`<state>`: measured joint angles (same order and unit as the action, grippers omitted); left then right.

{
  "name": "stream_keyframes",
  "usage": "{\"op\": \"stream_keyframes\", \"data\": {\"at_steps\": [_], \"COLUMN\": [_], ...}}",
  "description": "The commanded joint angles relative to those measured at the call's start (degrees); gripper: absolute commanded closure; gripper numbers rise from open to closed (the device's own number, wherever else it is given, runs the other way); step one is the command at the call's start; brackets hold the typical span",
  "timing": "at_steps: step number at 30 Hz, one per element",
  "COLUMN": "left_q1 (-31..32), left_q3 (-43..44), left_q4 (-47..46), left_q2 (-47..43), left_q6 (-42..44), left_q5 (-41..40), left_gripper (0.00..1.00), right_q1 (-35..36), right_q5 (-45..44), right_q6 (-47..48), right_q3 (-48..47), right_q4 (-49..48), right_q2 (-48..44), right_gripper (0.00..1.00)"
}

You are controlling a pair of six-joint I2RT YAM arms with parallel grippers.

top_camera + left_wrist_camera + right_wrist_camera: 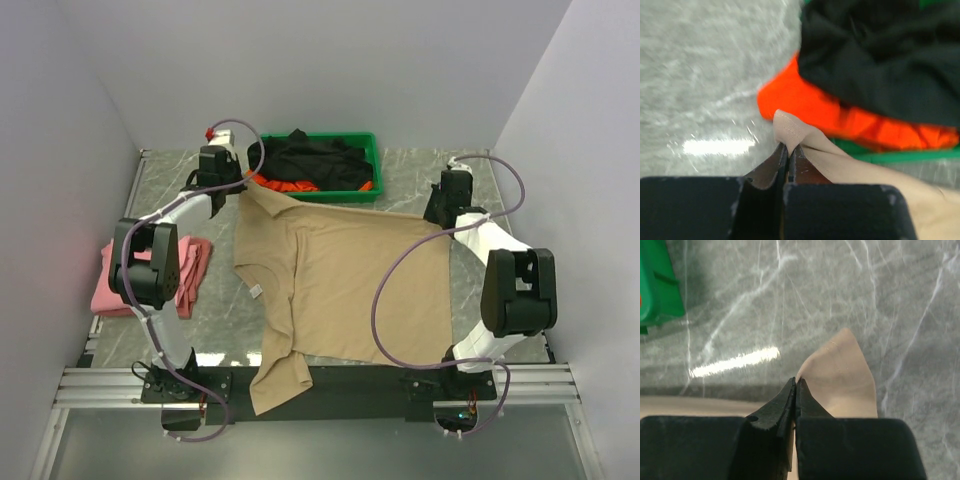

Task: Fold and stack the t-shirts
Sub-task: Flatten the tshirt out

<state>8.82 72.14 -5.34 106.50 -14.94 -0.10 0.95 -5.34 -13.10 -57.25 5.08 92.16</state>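
The beige t-shirt (340,280) lies spread across the middle of the table, one sleeve hanging over the near edge. My left gripper (240,187) is shut on its far left corner (790,131), beside the green tray. My right gripper (440,218) is shut on its far right corner (842,370). The pink t-shirt (120,285) lies folded at the left, partly under the left arm. The black t-shirt (315,160) and the orange t-shirt (285,185) lie bunched in the tray; both also show in the left wrist view, black (885,60) over orange (805,100).
The green plastic tray (370,145) stands at the back centre against the wall; its corner shows in the right wrist view (655,290). Walls close in the left, back and right. Grey marble tabletop (500,190) shows around the shirt. Purple cables loop over both arms.
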Motion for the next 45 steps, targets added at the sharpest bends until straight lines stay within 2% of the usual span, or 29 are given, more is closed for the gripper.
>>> {"op": "stream_keyframes", "data": {"at_steps": [1, 4, 11, 15, 25, 34, 38, 42, 45], "left_q1": [-0.38, -0.38, -0.38, -0.38, 0.32, 4.8, 6.82, 7.26, 7.35], "left_q3": [5.46, 7.93, 6.26, 1.0, -13.51, -23.35, -28.79, -31.0, -30.66], "left_q4": [-0.2, 2.35, 0.77, -0.19, 11.66, 27.03, 28.72, 32.5, 33.29], "left_q2": [1.34, 2.66, 2.58, -1.98, -15.87, -28.61, -32.48, -35.3, -36.8], "left_q6": [-4.04, -5.28, -7.12, -8.87, -23.63, -36.89, -39.02, -42.36, -41.93], "left_q5": [-6.57, -7.03, -4.12, -4.91, -6.76, -14.31, -12.03, -14.49, -14.23], "left_gripper": [0.99, 0.99, 0.99, 0.99, 1.0, 1.0, 0.99, 0.99, 1.0], "right_q1": [-0.42, -0.51, -0.42, -0.42, -0.42, -0.34, -0.42, -0.34, -0.34], "right_q5": [-3.09, -5.9, -5.82, -5.99, -6.78, -8.36, -9.16, -9.95, -9.77], "right_q6": [0.54, 0.44, 1.5, 1.24, -3.68, -8.16, -9.48, -10.62, -11.07], "right_q3": [-4.44, -6.29, -8.75, -6.82, -0.49, 2.14, 3.9, 6.19, 6.19], "right_q4": [-1.75, -0.6, 0.54, 2.03, 12.48, 21.28, 24.44, 23.84, 22.78], "right_q2": [1.44, 1.71, 3.73, 1.71, -9.01, -13.05, -13.85, -14.2, -15.33], "right_gripper": [0.99, 0.99, 0.99, 0.99, 0.96, 0.95, 0.94, 0.95, 1.0]}}
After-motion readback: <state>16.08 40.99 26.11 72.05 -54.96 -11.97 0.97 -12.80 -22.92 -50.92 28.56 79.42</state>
